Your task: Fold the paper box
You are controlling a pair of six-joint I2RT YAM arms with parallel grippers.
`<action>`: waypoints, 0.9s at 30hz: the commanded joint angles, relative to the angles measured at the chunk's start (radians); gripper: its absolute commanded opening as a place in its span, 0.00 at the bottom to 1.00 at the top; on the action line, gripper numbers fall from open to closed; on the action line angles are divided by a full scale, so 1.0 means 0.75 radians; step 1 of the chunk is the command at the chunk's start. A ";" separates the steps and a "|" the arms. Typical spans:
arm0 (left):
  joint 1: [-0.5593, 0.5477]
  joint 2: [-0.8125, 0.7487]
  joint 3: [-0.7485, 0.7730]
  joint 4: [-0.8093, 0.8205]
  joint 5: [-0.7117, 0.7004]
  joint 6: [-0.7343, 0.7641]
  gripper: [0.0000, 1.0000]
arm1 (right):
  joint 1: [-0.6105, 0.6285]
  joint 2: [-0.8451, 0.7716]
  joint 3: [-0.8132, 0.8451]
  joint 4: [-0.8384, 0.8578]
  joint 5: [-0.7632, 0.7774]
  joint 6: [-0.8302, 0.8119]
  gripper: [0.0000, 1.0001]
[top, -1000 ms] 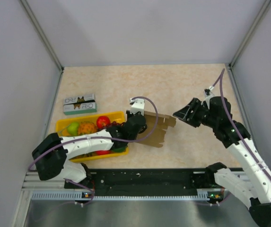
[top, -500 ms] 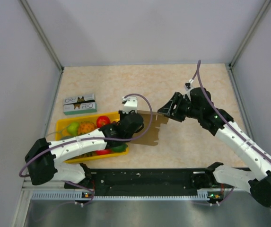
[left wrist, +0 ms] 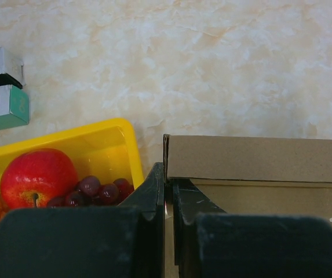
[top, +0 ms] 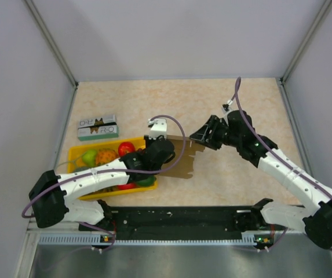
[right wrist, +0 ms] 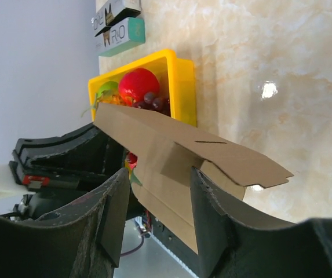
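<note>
Beige marbled tabletop [top: 154, 98] between grey walls [top: 171, 35]; the brown paper box [top: 186, 159] stands half-folded, left gripper [left wrist: 167, 184] pinching its wall, right gripper [right wrist: 157, 176] jaws parted.

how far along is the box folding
Done: the paper box has one long panel bent over along a crease. In hand: the left claw pinches its edge, and the open right claw is near the far flap. Left: the flaps are loose and it is not a closed box yet.
</note>
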State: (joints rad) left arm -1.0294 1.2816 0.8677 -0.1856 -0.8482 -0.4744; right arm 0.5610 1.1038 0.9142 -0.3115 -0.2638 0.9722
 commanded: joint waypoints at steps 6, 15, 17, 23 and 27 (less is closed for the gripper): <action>-0.014 -0.081 -0.036 0.125 -0.025 -0.014 0.00 | 0.017 0.007 -0.151 0.311 -0.033 0.186 0.42; -0.020 -0.070 -0.048 0.131 -0.039 0.015 0.00 | 0.017 -0.054 -0.076 0.103 0.016 0.091 0.56; -0.020 -0.066 -0.052 0.127 -0.063 0.013 0.00 | 0.011 -0.148 -0.059 0.039 0.031 0.005 0.59; -0.022 -0.046 -0.036 0.123 -0.076 0.031 0.00 | 0.033 -0.177 0.125 -0.196 0.090 -0.124 0.55; -0.022 -0.046 -0.036 0.135 -0.072 0.043 0.00 | 0.033 -0.044 0.227 -0.186 0.114 -0.155 0.46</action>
State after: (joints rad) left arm -1.0416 1.2526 0.8337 -0.1307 -0.8810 -0.4614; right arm 0.5735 0.9962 0.9859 -0.4213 -0.2234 0.9218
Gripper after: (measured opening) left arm 0.040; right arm 0.511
